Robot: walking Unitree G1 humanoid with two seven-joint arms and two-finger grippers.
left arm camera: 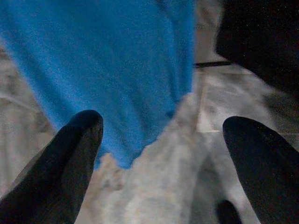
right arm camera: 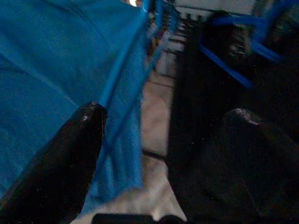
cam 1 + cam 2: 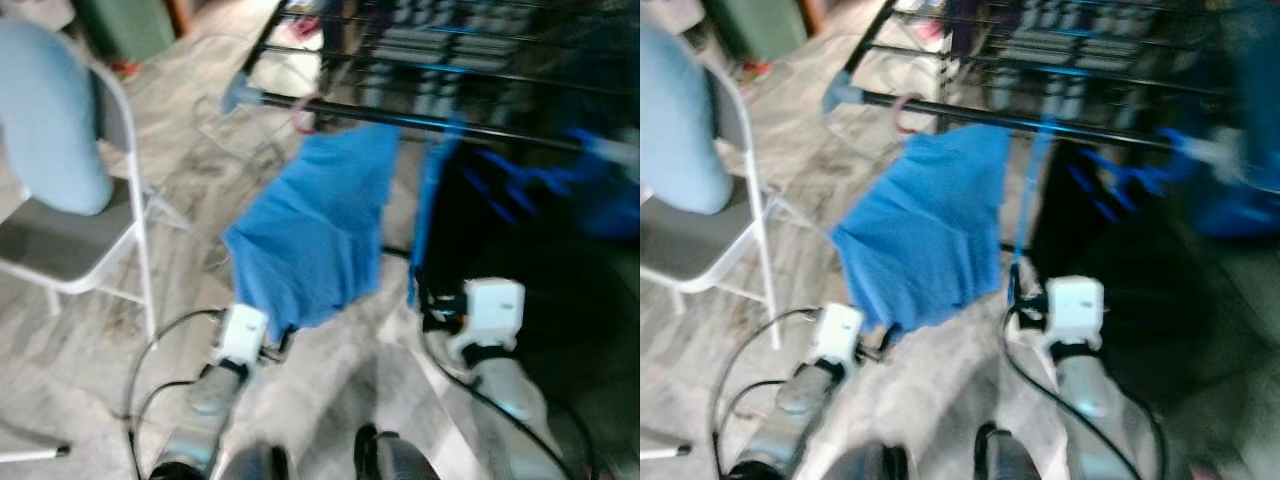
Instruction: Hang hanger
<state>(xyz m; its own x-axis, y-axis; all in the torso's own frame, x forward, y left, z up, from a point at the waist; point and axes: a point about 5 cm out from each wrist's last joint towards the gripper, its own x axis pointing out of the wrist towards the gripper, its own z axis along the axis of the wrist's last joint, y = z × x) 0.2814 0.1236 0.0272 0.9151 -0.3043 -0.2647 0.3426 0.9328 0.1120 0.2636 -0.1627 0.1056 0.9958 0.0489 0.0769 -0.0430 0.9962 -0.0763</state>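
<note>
Grey marbled floor lies under the drying rack [image 3: 450, 125], where the blue shirt's hanger [image 3: 303, 118] hooks the front bar, so both the left gripper [image 1: 161, 135] and right gripper [image 2: 166, 126] hover below, jaws spread and empty.

My two head cameras look forward and down from above, both blurred, sharing the rail [image 3: 420, 122], the blue cloth [image 3: 315, 235] and the folding chair [image 3: 715, 225]. My left wrist camera sits close below the cloth's hem, facing floor. My right wrist camera looks closely past the cloth toward blue hangers [image 2: 236, 42].
</note>
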